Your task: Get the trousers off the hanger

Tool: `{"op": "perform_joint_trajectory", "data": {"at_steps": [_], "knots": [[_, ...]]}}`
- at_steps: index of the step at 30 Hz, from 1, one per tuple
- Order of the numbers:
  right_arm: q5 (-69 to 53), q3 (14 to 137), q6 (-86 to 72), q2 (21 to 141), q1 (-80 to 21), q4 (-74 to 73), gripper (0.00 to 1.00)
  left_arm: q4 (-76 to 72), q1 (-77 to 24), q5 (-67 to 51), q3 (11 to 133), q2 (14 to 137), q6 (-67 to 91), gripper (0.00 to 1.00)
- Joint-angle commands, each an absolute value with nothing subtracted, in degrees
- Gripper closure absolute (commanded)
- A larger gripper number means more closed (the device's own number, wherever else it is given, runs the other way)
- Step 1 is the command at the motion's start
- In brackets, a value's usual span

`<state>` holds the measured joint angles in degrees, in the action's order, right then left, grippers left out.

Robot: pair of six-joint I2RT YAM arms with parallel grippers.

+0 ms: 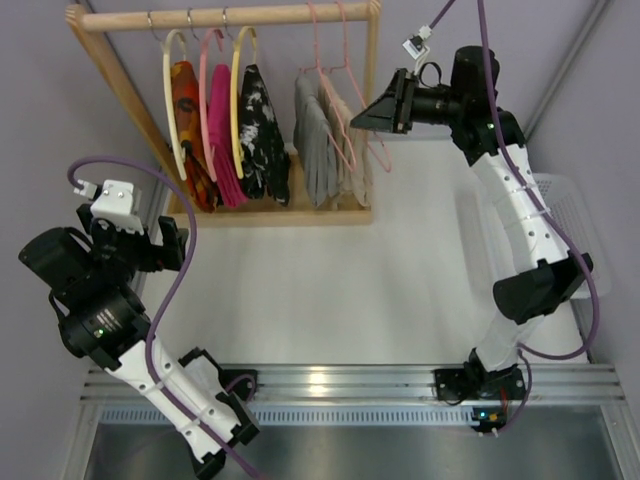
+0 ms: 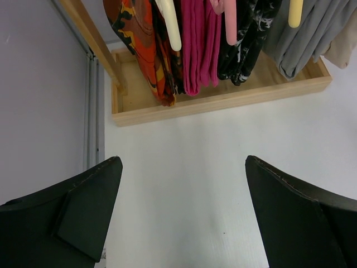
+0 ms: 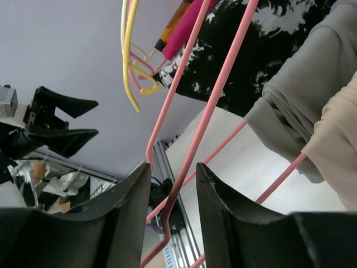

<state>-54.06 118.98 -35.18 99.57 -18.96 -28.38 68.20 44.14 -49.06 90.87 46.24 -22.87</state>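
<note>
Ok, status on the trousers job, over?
Left tool open, away from rack. Right tool astride thin pink wire hanger, grip unconfirmed. Small beige fabric trousers on hanger; grey trousers crowding alongside.

On the pale wood rack (image 1: 250, 17), from nine o'clock to three, hang an orange-red-black print garment (image 1: 185, 95), a plain magenta one (image 1: 225, 120), a white-splashed black one (image 1: 258, 120), grey trousers (image 1: 315, 135) and beige trousers (image 1: 353, 150) on a pink hanger (image 3: 284, 174), against lilac wall (image 1: 40, 100) and white table (image 1: 330, 270).

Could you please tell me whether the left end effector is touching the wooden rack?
Apart. The left wrist view shows bare table between the open left end effector and the wooden rack's base.
</note>
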Motion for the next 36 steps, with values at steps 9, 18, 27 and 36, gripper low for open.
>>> {"op": "perform_joint_trajectory", "data": {"at_steps": [9, 18, 27, 36], "knots": [[-57.5, 121.4, -46.7, 102.6, -19.7, -13.5, 0.87, 68.2, 44.3, -52.6, 90.1, 46.6, -23.9, 0.02], [-60.6, 116.5, -64.4, 100.3, -19.4, 8.2, 1.00, 68.2, 44.3, -54.2, 90.5, 47.7, -22.4, 0.01], [-57.9, 116.7, -74.6, 96.7, -15.6, 16.2, 1.00, 68.0, 44.3, -56.8, 92.5, 49.5, -20.3, 0.02], [-59.3, 107.0, -79.3, 89.1, -14.2, 20.7, 1.00, 67.7, 44.3, -60.3, 97.0, 53.0, -15.7, 0.01]]}}
